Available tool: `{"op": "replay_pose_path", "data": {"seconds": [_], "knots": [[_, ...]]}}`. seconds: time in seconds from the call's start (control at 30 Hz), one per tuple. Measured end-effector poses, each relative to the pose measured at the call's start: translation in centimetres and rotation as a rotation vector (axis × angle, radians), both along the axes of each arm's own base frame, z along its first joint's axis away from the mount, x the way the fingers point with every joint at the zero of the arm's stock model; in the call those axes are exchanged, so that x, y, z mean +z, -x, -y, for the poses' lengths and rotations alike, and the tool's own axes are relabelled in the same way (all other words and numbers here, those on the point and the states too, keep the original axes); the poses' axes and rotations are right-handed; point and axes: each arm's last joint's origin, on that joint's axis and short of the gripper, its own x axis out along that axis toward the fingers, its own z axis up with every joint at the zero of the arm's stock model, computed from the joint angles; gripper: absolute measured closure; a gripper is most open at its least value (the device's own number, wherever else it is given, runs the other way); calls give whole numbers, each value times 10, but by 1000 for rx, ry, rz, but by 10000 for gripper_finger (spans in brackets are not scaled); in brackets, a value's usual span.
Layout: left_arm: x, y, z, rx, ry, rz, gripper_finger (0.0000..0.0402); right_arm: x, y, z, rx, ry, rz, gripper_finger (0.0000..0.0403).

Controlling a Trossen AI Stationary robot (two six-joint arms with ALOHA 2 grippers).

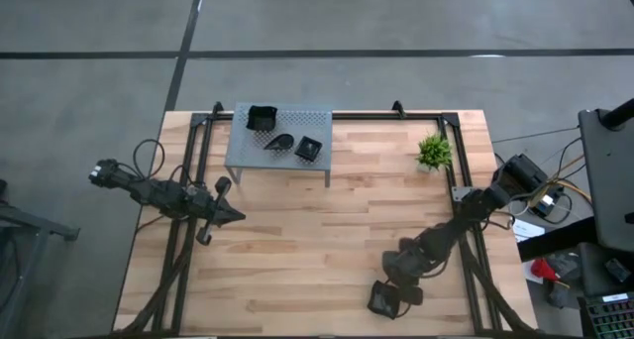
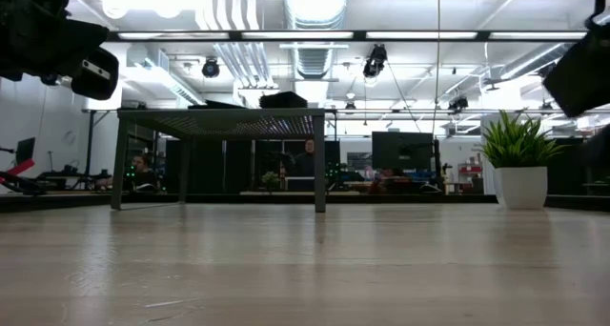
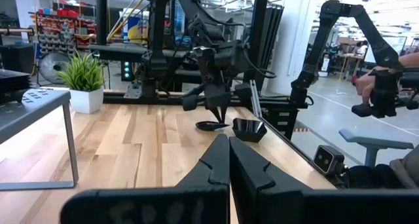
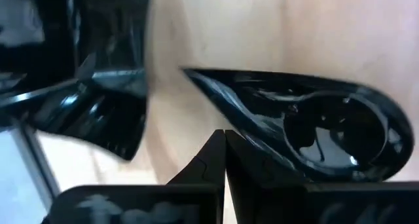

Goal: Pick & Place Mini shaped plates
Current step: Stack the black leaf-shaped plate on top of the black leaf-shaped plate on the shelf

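Three mini shaped plates lie on top of the grey perforated stand [image 1: 280, 136]: a square one [image 1: 261, 117], a teardrop one [image 1: 278, 142] and another square one [image 1: 309, 149]. Near the table's front edge, right of middle, a glossy black teardrop plate [image 4: 308, 129] and a square plate [image 3: 250, 129] rest on the wood. My right gripper [image 3: 219, 114] is shut and points down over the teardrop plate's rim near its pointed end. My left gripper [image 1: 235, 216] is shut, held level above the table's left part, and touches nothing. My right gripper comes from above with shut fingertips [image 4: 216, 142] over the teardrop plate's rim [image 4: 245, 122], close to its pointed end. I cannot tell whether they touch it. The plate lies flat on the table.
A small green plant in a white pot [image 1: 433, 153] stands at the far right. The stand [image 2: 224, 124] rises on thin legs at the far side, left of middle. A black frame [image 1: 396, 115] runs along the table's edges. Bare wood lies in the middle.
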Motion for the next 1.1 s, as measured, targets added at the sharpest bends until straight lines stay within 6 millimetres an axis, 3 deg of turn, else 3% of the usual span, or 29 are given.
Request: {"op": "replay_pose_path", "data": {"seconds": [0.33,0.5,0.83,1.1], "knots": [[0,0,0,0,0,0,401,-1,-12,14,-68,84,77,394],[0,0,0,0,0,0,401,1,-12,13,-57,36,48,394],[0,0,0,0,0,0,401,27,-27,5,-87,54,87,393],[0,0,0,0,0,0,401,31,-21,11,-134,173,17,339]]}}
